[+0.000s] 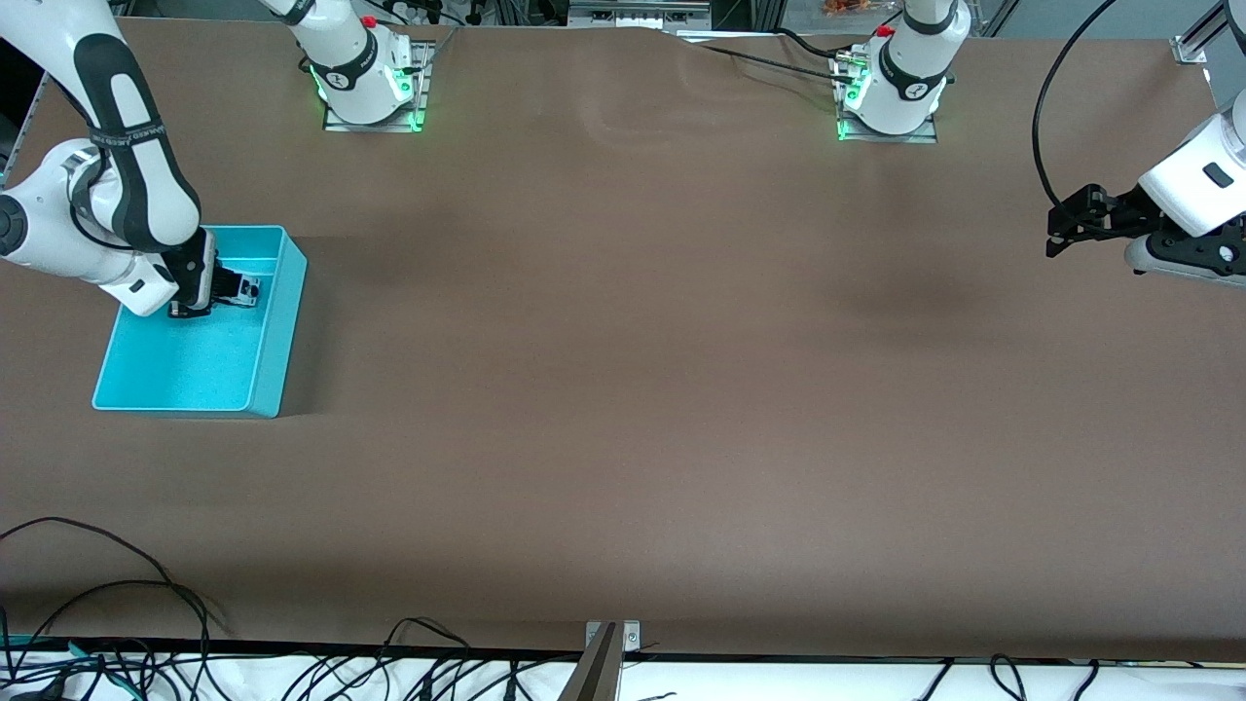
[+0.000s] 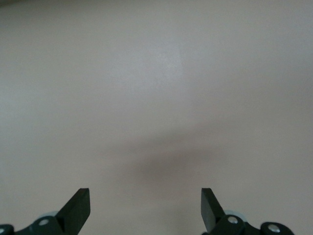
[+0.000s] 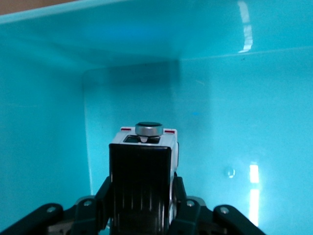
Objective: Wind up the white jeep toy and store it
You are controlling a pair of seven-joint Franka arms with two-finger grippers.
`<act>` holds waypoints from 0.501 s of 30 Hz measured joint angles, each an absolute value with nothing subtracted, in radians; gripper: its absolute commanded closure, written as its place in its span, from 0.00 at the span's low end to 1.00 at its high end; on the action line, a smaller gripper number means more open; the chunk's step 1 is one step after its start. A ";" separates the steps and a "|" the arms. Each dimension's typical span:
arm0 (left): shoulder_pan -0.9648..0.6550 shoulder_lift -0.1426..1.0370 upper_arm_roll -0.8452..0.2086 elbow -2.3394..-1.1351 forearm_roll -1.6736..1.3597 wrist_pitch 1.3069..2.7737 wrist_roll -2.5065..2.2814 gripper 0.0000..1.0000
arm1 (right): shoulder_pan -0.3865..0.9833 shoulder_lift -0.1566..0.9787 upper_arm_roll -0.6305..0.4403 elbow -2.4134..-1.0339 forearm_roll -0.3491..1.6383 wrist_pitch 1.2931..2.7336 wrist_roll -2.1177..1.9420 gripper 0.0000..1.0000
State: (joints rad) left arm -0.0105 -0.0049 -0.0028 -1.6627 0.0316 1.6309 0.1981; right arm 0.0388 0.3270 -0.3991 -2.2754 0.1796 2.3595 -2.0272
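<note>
Both arms are glossy white with dark grey joint bands; each base [image 1: 368,73] glows green and carries a red button; each tool [image 1: 1071,222] is black with silver screws.

The right gripper [image 1: 219,297] hides most of the jeep [image 1: 245,290]; its wheels are unseen. The bin [image 3: 254,88] overruns the right wrist view's edges.

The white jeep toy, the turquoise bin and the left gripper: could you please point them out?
white jeep toy [image 3: 146,144]: right wrist view, its white rear end.
turquoise bin [image 1: 277,341]: front view, its outer wall.
left gripper [image 2: 145,208]: left wrist view, gap between its fingertips.
</note>
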 measured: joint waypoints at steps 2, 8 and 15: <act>-0.010 -0.005 -0.003 -1.663 0.032 1.631 0.198 0.00 | 0.039 0.332 -0.399 -2.275 0.188 2.363 -2.035 0.00; -0.010 -0.004 -0.003 -1.663 0.032 1.631 0.198 0.00 | 0.039 0.332 -0.399 -2.270 0.192 2.364 -2.041 0.00; -0.010 -0.004 -0.003 -1.663 0.032 1.631 0.198 0.00 | 0.039 0.328 -0.399 -2.232 0.193 2.321 -2.042 0.00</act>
State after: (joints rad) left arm -0.0105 -0.0037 -0.0028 -1.6627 0.0316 1.6309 0.1981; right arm 0.0391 0.3281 -0.3991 -2.2315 0.1925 2.3209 -2.0420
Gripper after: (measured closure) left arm 0.000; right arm 0.000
